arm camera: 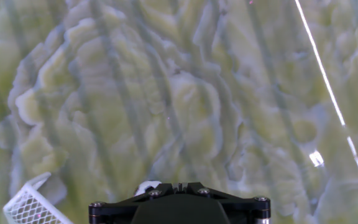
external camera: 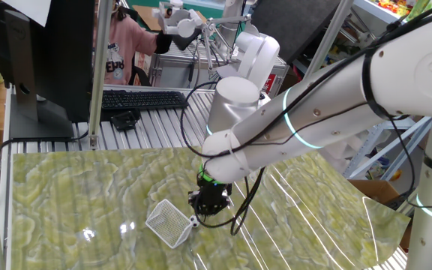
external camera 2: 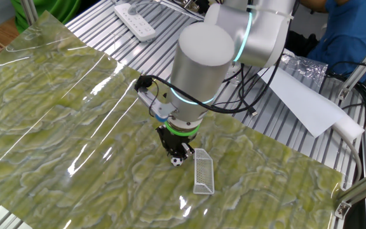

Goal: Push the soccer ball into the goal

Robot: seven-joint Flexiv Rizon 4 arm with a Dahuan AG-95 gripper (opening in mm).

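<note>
Tool [external camera: 210,201] down at the counter [external camera: 66,195], jaws clenched on nothing, pointing straight down from a steeply bent arm whose white forearm reaches in from the right of one fixed view. In that view the soccer ball [external camera: 193,220] shows as a small white speck just below-left of the tool tip, and the goal [external camera: 167,223] lies just beyond it on the same side, its mesh face tilted toward the camera; ball and goal look touching or nearly so, cannot say which. Other fixed view: tool [external camera 2: 178,152] hangs under the wide cylindrical wrist, green ring visible above the black fingers; soccer ball [external camera 2: 177,161] sits right at the fingertips, toward the camera, black patches clear. Goal [external camera 2: 203,172] stands just right of the ball, a narrow gap or contact between them, its long axis running roughly toward and away from the camera. Judgement: ball lies between tool and goal mouth, so the push should run from tool toward the goal, short travel. Hand view: tool body [arm camera: 179,204] fills the bottom edge, fingertips hidden; soccer ball [arm camera: 146,186] peeks out at its upper-left edge, goal [arm camera: 33,205] corner at lower left over green marbled counter [arm camera: 197,93].
</note>
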